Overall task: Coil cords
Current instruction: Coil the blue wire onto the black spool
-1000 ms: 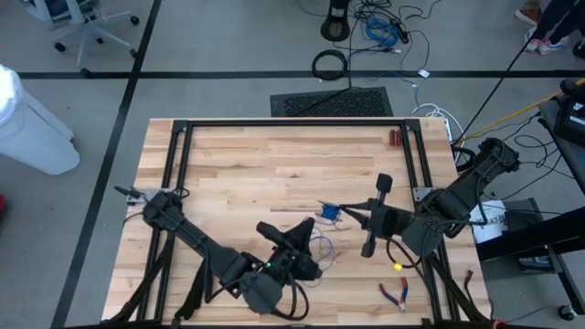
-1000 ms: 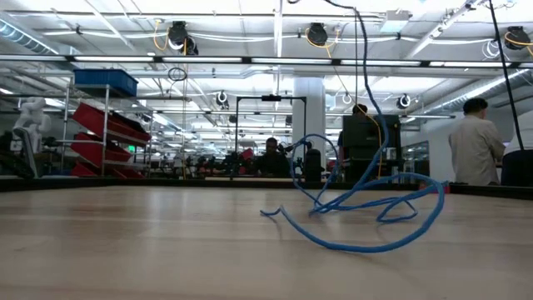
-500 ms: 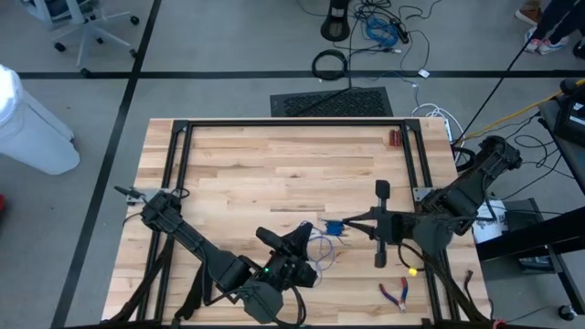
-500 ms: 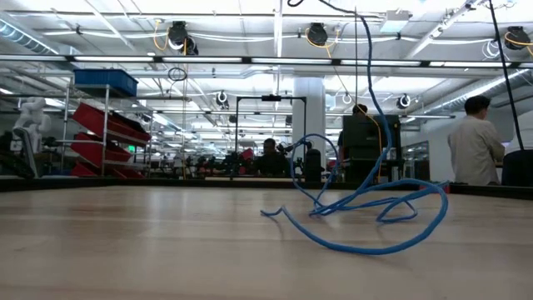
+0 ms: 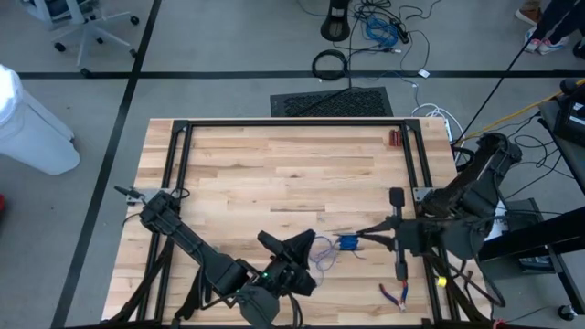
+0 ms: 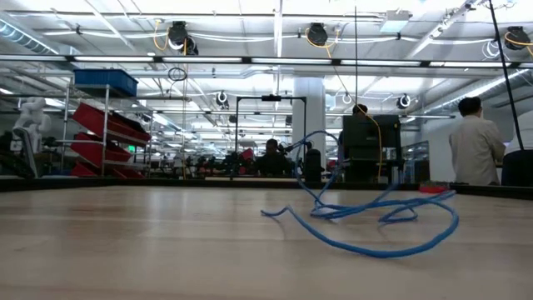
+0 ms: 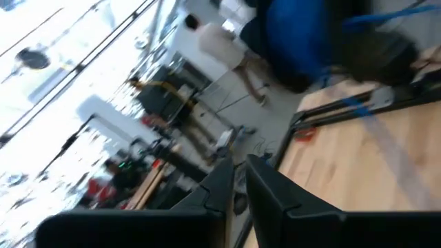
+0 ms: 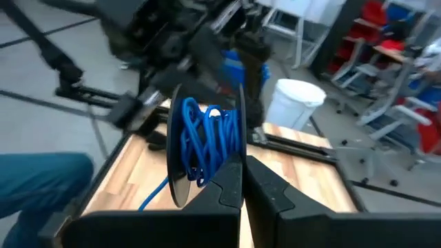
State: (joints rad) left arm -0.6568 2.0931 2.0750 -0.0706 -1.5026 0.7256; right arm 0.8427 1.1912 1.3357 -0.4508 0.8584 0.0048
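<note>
Both arms are dark, jointed and slim, with black cables trailing at their bases. The left arm [image 5: 196,256] shows a small green light near its wrist. The right arm [image 5: 466,187] carries a yellow spot low by its wrist.

Right claw [image 8: 242,180] fingers closed, blue cord [image 8: 207,141] bunched on dark disc [image 8: 180,180] just ahead, over wooden tabletop [image 8: 303,182]; white bin [image 8: 293,103] beyond.

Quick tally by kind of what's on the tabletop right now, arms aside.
Cord, blue, partly wound on a spool: 1
Spool held by the right pincer: 1
Pliers, red-handled: 1
Small red item at the far edge, too small to identify: 1
Total: 4
</note>
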